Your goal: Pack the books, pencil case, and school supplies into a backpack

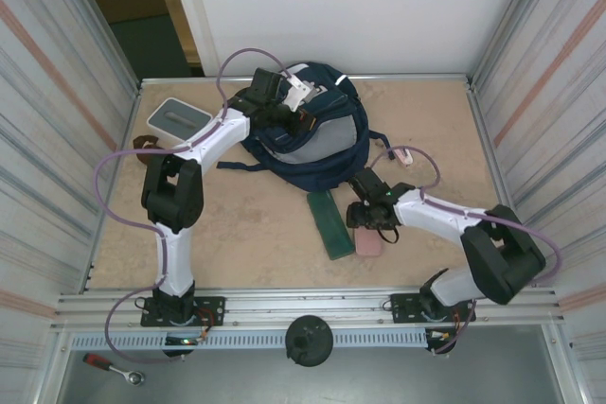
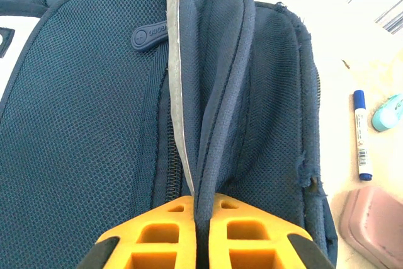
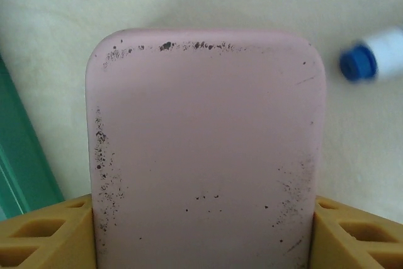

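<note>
The sandy table (image 1: 237, 234) carries the navy backpack (image 1: 327, 144) at its 12 o'clock side, lying flat with its grey panel facing up. The left hand (image 1: 284, 101) sits near the backpack's middle, at the grey panel's upper edge. In the left wrist view this hand (image 2: 200, 212) has its fingers almost together, nipping a raised fold of the bag's mesh and piping that runs straight up between them beside a grey strip. A white-and-grey square box (image 1: 183, 118) lies at 9 o'clock from the bag, well apart from it. A flat green book (image 1: 329, 224) rests on the table at 6 o'clock from the backpack, just clear of its lower edge. At 3 o'clock from the book, just beside it, is the pink pencil case (image 1: 368, 245), under the right hand (image 1: 367, 222). The right wrist view shows this hand (image 3: 204, 244) spread wide, a finger pressed against each long side of the case, which reaches away from the hand toward 12 o'clock. A white marker with a blue cap (image 2: 361, 133) lies at 3 o'clock from the backpack, a small teal item (image 2: 387, 113) just beyond it.
</note>
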`<action>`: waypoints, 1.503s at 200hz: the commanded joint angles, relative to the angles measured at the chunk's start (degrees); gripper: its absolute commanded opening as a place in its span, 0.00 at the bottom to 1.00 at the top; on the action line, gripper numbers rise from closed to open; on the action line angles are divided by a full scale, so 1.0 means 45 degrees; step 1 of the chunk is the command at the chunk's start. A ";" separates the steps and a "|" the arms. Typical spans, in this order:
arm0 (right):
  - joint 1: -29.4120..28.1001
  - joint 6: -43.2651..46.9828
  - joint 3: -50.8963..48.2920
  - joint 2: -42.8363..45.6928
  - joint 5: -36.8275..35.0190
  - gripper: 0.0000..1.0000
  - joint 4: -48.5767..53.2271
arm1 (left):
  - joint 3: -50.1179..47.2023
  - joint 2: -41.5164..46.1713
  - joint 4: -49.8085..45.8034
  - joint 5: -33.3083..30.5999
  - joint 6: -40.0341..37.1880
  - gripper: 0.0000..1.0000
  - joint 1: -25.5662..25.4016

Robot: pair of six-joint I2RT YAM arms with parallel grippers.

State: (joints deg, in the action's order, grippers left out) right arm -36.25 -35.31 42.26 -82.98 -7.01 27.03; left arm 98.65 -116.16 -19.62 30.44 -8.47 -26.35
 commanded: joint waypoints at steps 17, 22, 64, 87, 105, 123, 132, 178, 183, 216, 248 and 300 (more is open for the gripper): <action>0.0302 0.2389 0.1767 -0.1553 -0.0332 0.68 0.0110 | 0.0149 0.0869 -0.0035 0.0370 0.0421 0.00 -0.0082; 0.0302 0.2463 0.1879 -0.1654 -0.0454 0.72 0.0303 | 0.0081 0.0905 -0.0035 0.0375 0.0417 0.00 -0.0082; -0.0007 0.1892 0.0841 -0.0520 -0.0348 0.93 0.0753 | -0.0279 0.1103 0.0089 0.0397 0.0455 0.00 -0.0082; -0.0164 0.1353 0.0096 0.0000 0.0255 0.94 0.0283 | -0.0298 0.1029 0.0316 0.0453 0.0649 0.00 -0.0082; -0.0270 0.1141 -0.0321 -0.0079 0.0460 0.94 -0.0157 | -0.0381 0.1008 0.0350 0.0658 0.0720 0.00 -0.0081; -0.0382 0.1066 -0.0483 -0.0246 0.0464 0.93 -0.0169 | -0.0419 0.0989 0.0386 0.0528 0.0701 0.00 -0.0092; -0.0391 0.1130 -0.0632 -0.0316 0.0463 0.91 -0.0341 | -0.0431 0.0998 0.0302 0.0502 0.0676 0.00 -0.0082; -0.0323 0.1861 -0.0671 -0.0073 0.0316 0.63 -0.1317 | -0.0133 0.1164 0.0198 0.0679 0.0740 0.00 0.0029; -0.0322 0.1903 -0.0627 0.0119 0.0283 0.60 -0.1272 | -0.0023 0.1193 0.0162 0.0744 0.0740 0.00 0.0063; -0.0227 0.2139 -0.0250 0.2152 0.0418 0.45 -0.0323 | 0.0768 0.1242 0.0323 0.1736 0.1064 0.00 0.0572; 0.0422 0.2585 0.0687 0.3506 0.2333 0.42 -0.0155 | 0.1558 0.1008 0.0740 0.3226 0.1672 0.00 0.1135; 0.1588 0.3385 0.4420 0.0214 0.5144 0.41 -0.0915 | 0.3650 -0.0111 0.0335 0.4952 0.2451 0.00 0.1702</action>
State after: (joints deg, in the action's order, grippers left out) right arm -30.76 -23.42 54.35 -74.50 8.38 25.74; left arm 108.36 -116.16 -21.26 42.44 -0.56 -19.00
